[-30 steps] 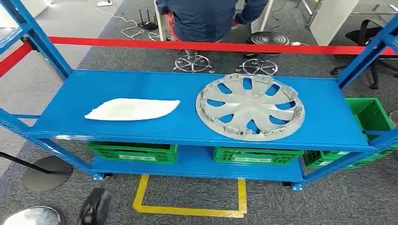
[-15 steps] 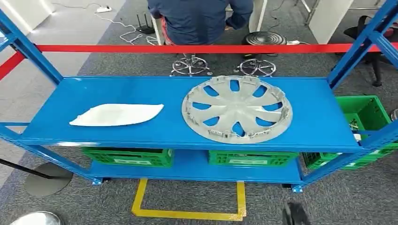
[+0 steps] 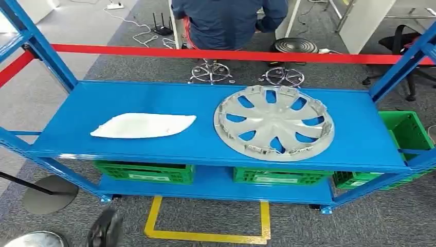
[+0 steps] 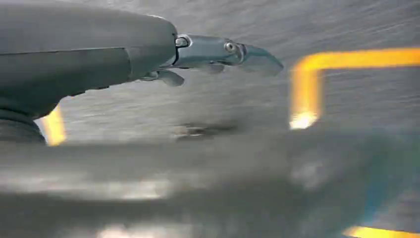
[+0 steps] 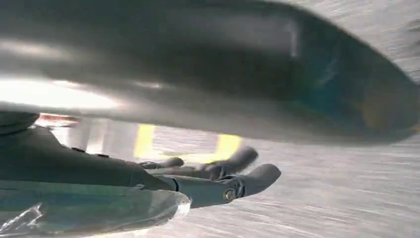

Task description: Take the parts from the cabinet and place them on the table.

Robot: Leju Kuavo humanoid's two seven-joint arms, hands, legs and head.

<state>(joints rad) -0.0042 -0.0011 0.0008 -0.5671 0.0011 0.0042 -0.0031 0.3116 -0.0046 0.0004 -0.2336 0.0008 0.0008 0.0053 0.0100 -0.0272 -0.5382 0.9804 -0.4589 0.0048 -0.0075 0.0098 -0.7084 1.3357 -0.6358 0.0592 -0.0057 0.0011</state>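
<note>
**Approach to the shelf, nothing lifted yet**

We judge we are at the approach step: both arms hang low over the grey carpet. Our left hand [image 4: 218,52] has its fingers stretched out and released, holding nothing; our right hand [image 5: 218,181] likewise shows loose, empty fingers [image 5: 247,156]. Past the yellow floor marking [image 3: 205,231] at six o'clock stands the blue metal shelf rack [image 3: 128,92]. On its top shelf lie the flat white plastic panel [image 3: 144,125] at nine o'clock and the round silver plastic wheel cover [image 3: 275,122] at three o'clock, well apart. Green crates [image 3: 144,171] sit beneath. A seated person [image 3: 229,20] is at twelve o'clock. Next, we would raise a hand to one part; the wide cover probably needs both.
</note>
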